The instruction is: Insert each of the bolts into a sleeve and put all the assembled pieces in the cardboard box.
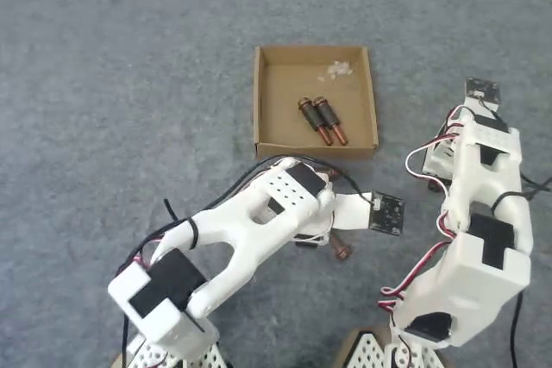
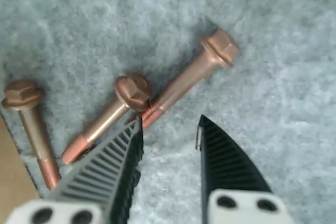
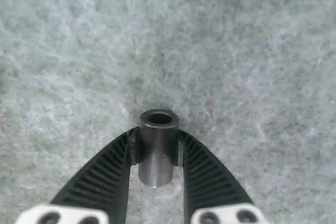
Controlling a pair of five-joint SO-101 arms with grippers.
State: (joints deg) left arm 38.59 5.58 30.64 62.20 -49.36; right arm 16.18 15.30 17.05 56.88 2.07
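Observation:
Three copper bolts lie on the grey carpet: a long one (image 2: 189, 80), a middle one (image 2: 113, 111) touching it, and a third (image 2: 31, 124) apart. My left gripper (image 2: 170, 124) hangs open just above them, its fingertips either side of the long bolt's threaded end. One bolt head (image 1: 339, 248) peeks out beside the left arm (image 1: 259, 221). My right gripper (image 3: 156, 140) is shut on a dark sleeve (image 3: 156, 156), held upright with its bore open. The cardboard box (image 1: 259, 101) holds two assembled pieces (image 1: 321, 121).
The right arm (image 1: 483, 213) stands folded at the right, to the box's lower right. Cables loop around both arms. A tan surface (image 2: 6, 182) shows at the edge of the left wrist view. Bare grey carpet (image 1: 129, 84) stretches left of the box.

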